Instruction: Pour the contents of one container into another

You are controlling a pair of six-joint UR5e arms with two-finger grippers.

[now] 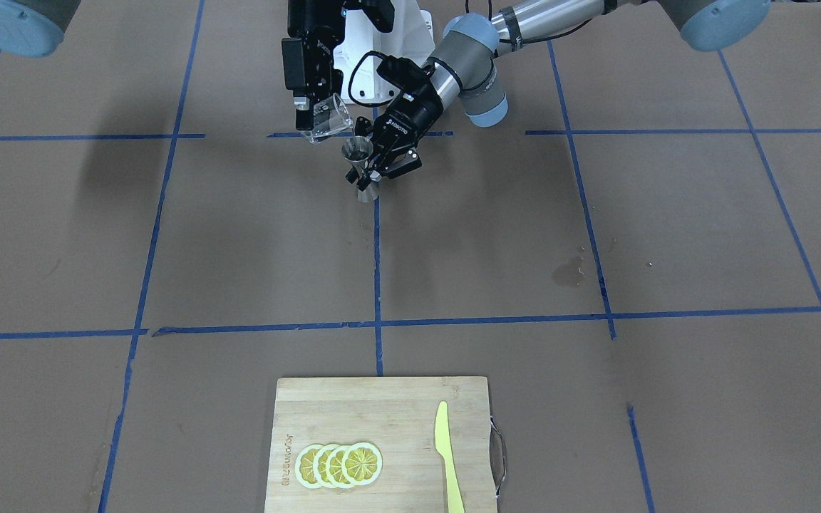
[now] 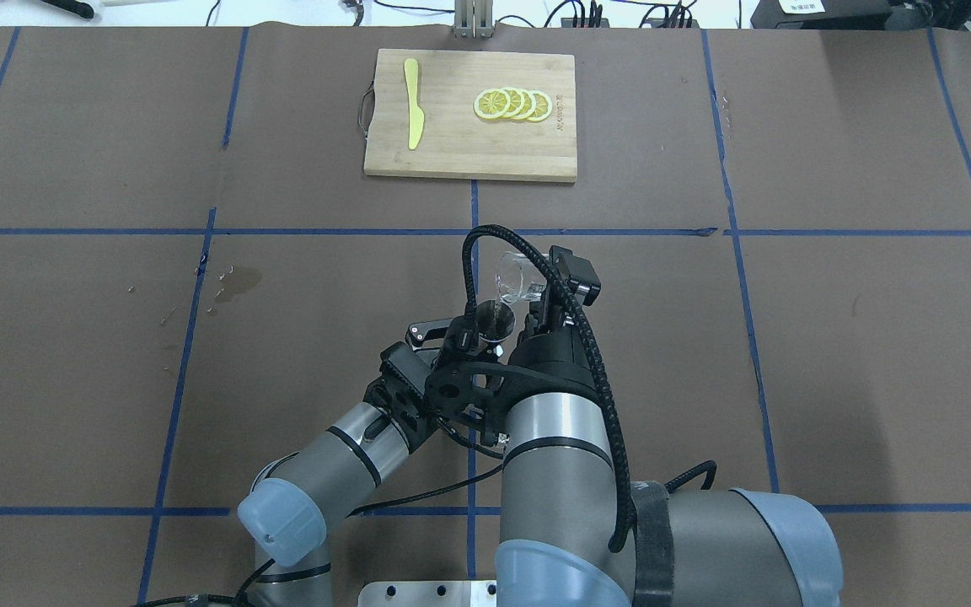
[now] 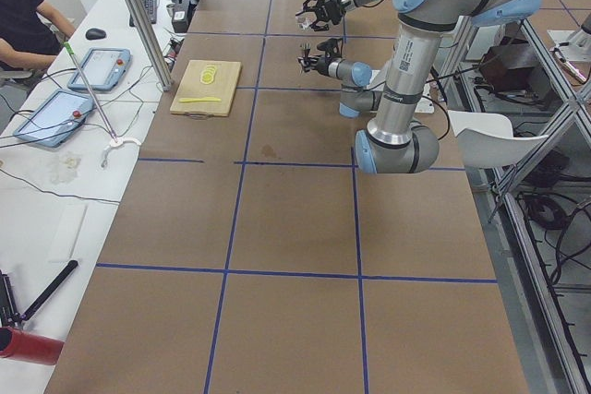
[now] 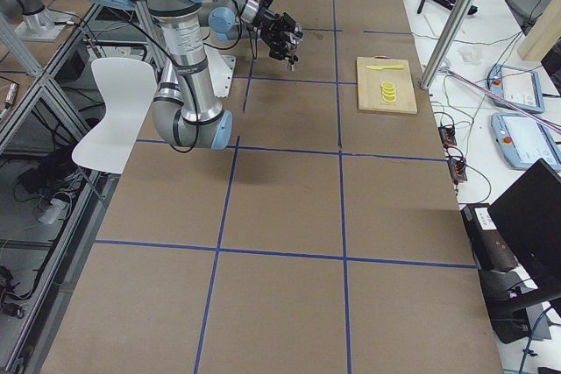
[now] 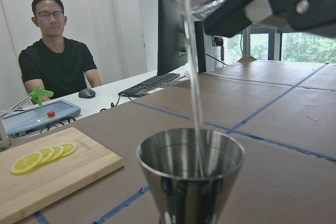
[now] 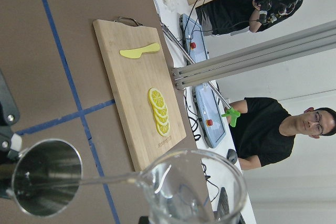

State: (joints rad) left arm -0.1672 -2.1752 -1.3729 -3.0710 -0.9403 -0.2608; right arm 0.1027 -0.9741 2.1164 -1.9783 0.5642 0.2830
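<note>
The clear glass cup hangs tilted above the table, my right gripper shut on it. A thin stream runs from its lip into the steel jigger, which stands upright just below and beside it. My left gripper is shut on the jigger's narrow waist. From overhead the cup lies just beyond the jigger. The left wrist view looks into the jigger's top cone, with the stream falling into it. In the right wrist view the cup is at the bottom and the jigger at lower left.
A wooden cutting board lies at the table's far side from the robot, with lemon slices and a yellow knife on it. A dark stain marks the brown paper. People sit at a side desk beyond the board.
</note>
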